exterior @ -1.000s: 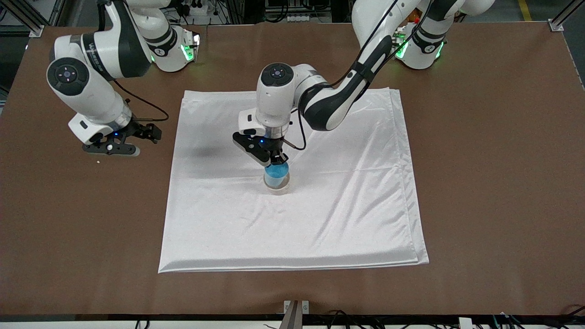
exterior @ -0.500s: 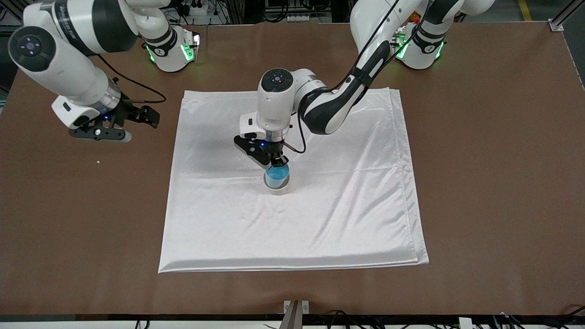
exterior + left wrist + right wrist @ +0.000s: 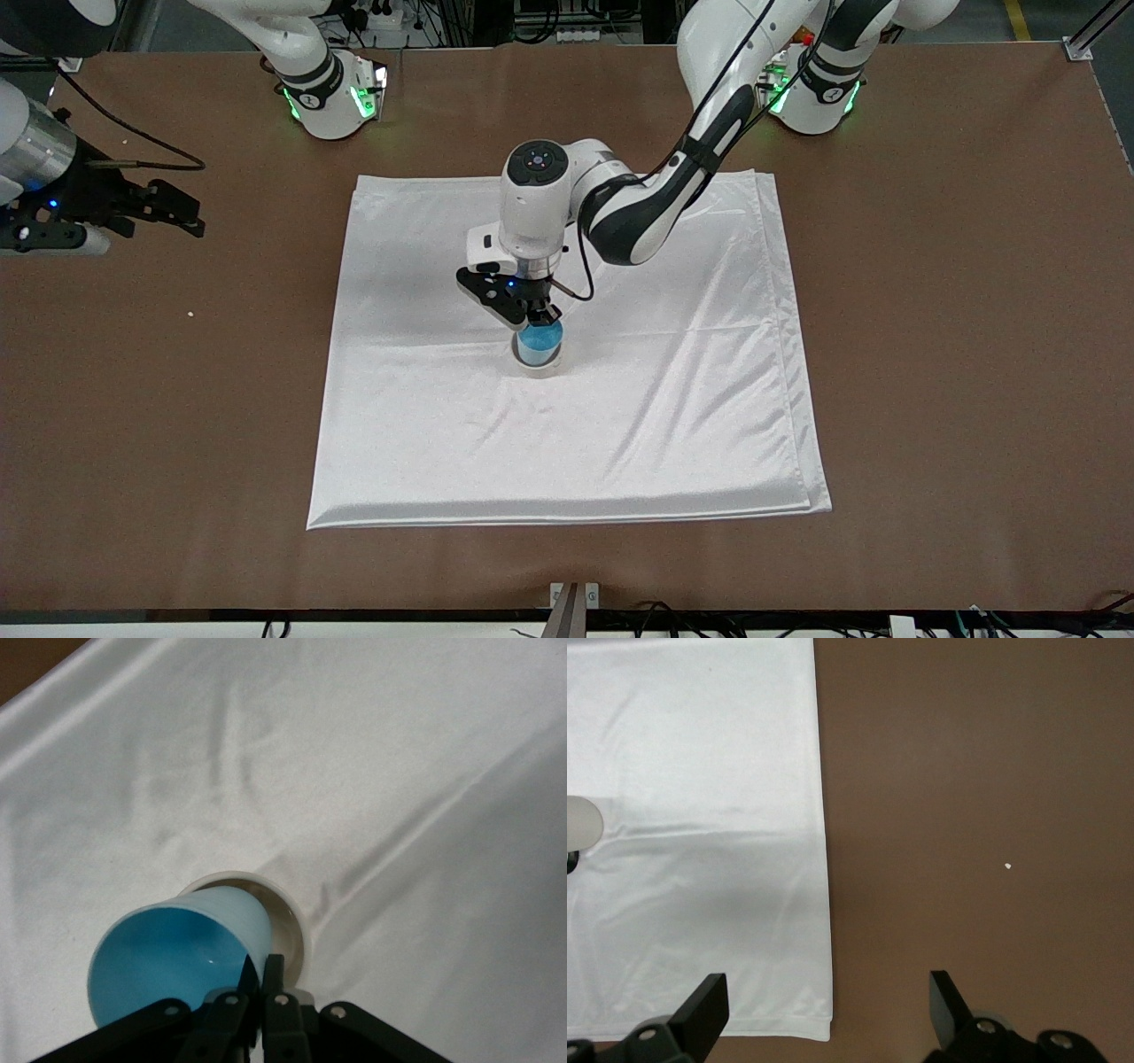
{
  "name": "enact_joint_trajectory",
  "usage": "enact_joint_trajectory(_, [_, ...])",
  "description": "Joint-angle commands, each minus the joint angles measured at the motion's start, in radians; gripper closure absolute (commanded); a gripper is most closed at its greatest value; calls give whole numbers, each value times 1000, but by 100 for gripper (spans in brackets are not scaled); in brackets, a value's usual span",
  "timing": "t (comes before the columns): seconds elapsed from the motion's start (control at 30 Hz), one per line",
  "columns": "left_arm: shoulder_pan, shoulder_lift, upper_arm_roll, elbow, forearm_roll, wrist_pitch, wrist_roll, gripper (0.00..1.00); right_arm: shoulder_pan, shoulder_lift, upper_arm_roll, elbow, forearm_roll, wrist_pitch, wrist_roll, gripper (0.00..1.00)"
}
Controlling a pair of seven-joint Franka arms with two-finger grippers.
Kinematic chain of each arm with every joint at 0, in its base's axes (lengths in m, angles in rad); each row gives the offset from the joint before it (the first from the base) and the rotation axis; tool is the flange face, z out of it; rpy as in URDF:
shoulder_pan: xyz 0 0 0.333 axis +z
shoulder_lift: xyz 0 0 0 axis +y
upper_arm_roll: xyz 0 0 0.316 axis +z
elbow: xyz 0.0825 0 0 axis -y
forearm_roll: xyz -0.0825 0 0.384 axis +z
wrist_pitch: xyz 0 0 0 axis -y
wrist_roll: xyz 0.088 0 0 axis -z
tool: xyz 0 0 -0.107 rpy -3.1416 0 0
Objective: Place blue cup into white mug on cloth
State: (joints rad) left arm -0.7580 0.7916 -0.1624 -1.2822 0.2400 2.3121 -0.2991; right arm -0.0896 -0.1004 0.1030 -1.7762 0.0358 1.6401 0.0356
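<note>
No readable brand names, labels or writing appear on the cups, the cloth or the arms.

The left arm reaches from its base at the top edge of the brown table (image 3: 974, 310) out over the middle of the white cloth (image 3: 664, 425), its forearm bending down so the wrist points straight at the fabric. The left gripper (image 3: 538, 319) hangs directly above the cups, fingers pressed together on the rim of the blue cup (image 3: 539, 343); in the left wrist view the two fingertips (image 3: 273, 967) pinch the cup wall, one inside and one outside. The blue cup (image 3: 173, 952) is tilted, its bright blue inside facing the wrist camera, and its lower part sits inside the white mug (image 3: 285, 920), whose cream rim shows around it. The white mug (image 3: 537, 363) stands on the cloth near its centre, slightly toward the right arm's end.

The right arm is drawing back and up at the right arm's end of the table, with most of it out of the front view. The right gripper (image 3: 53, 237) is above bare tabletop near that edge, well apart from the cloth. In the right wrist view the right gripper (image 3: 828, 1005) has its fingers spread wide with nothing between them, and below it lie the cloth's edge and a small white speck (image 3: 1007, 867) on the table.
</note>
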Motion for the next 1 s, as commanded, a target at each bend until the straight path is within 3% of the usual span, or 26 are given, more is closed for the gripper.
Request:
enact_joint_trajectory(0.0, [-7, 14, 4, 11, 21, 0, -11, 100, -2, 27, 7, 118, -43, -20, -6, 0])
enact_joint_trajectory(0.17, [-9, 14, 4, 11, 21, 0, -11, 99, -7, 59, 9, 170, -43, -19, -23, 0])
enact_joint_trajectory(0.23, [-9, 14, 4, 11, 21, 0, -11, 85, -10, 59, 6, 173, -43, -25, -34, 0])
enact_joint_trajectory(0.27, [-9, 14, 4, 11, 21, 0, -11, 73, -9, 59, 0, 175, -42, -28, -39, 0])
enact_joint_trajectory(0.3, [-9, 14, 4, 9, 22, 0, -11, 48, -4, 59, -12, 175, -42, -28, -43, 0])
enact_joint_trajectory(0.33, [-9, 12, 3, 4, 22, 0, -17, 2, -2, 59, -23, 173, -42, -29, -48, 0])
enact_joint_trajectory(0.73, [-1, -18, 3, -16, 24, -13, -12, 0, -4, 59, -52, 172, -31, -39, -121, 0])
enact_joint_trajectory(0.97, [9, -110, 20, -14, 27, -123, -17, 0, 21, 62, -80, 169, -31, -26, -151, 0])
